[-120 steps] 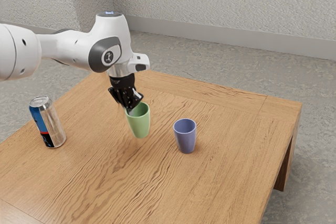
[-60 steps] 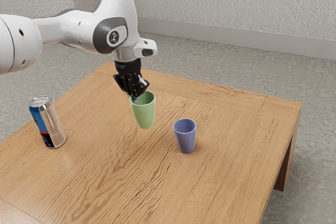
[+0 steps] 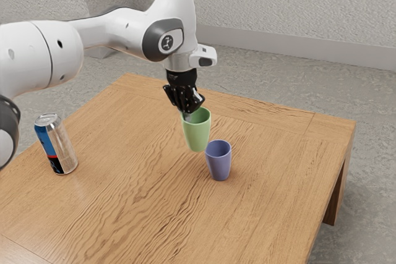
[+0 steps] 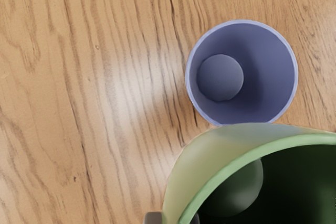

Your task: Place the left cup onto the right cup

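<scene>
- Our black two-finger gripper hangs from the white robot arm, which reaches in from the exterior view's left over the light wooden table.
- The fingers are drawn narrow and pinch the rim of the light green plastic cup, gripping its wall on the side towards the exterior view's left.
- The green cup is up in the air, clear of the tabletop, mouth upward and leaning slightly, with its base lower and a little to the exterior view's right of the gripper.
- The periwinkle blue plastic cup stands upright on the table, mouth open upward, near the table's middle.
- In the exterior view the green cup's base sits just beside the blue cup's rim, on its upper left; it is not over the blue cup's mouth, and we cannot tell whether the two touch.
- In the wrist view we look down into both cups: the green cup is close under our hand, and the blue cup lies just beyond it, its round bottom visible, with the green rim covering a small part of the blue rim.
- A blue and red drinks can with a silver top stands upright near the table's edge at the exterior view's left, well apart from both cups.
</scene>
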{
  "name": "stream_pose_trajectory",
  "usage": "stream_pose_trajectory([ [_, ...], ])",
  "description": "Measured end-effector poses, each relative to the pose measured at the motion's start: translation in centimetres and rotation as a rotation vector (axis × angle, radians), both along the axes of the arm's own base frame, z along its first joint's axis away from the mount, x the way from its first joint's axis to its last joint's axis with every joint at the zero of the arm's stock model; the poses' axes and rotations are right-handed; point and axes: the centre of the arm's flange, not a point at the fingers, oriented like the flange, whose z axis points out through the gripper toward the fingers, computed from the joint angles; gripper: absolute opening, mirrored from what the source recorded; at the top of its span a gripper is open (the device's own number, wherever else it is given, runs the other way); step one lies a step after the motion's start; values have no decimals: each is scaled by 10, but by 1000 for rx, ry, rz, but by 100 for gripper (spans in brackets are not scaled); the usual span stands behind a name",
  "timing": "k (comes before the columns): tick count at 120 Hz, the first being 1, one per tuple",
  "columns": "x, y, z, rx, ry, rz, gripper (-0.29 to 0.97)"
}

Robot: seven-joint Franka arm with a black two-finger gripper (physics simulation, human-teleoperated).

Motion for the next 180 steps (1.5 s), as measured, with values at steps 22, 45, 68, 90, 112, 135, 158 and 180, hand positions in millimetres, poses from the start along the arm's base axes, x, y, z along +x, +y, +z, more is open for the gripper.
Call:
stream_pose_trajectory([
  [22,14,-16,-2,0,-8,-21,-11],
  [45,32,-31,-1,-3,-24,-38,-11],
  [68,43,-27,-15,-6,-7,-29,-11],
  [90,49,-29,-26,-10,5,-32,-11],
  [112,50,-32,-37,-9,21,-35,-11],
  [135,52,-31,-46,-12,33,-31,-11],
  [158,52,-30,-48,-49,42,-18,18],
  [180,52,-32,-46,-72,45,-13,46],
])
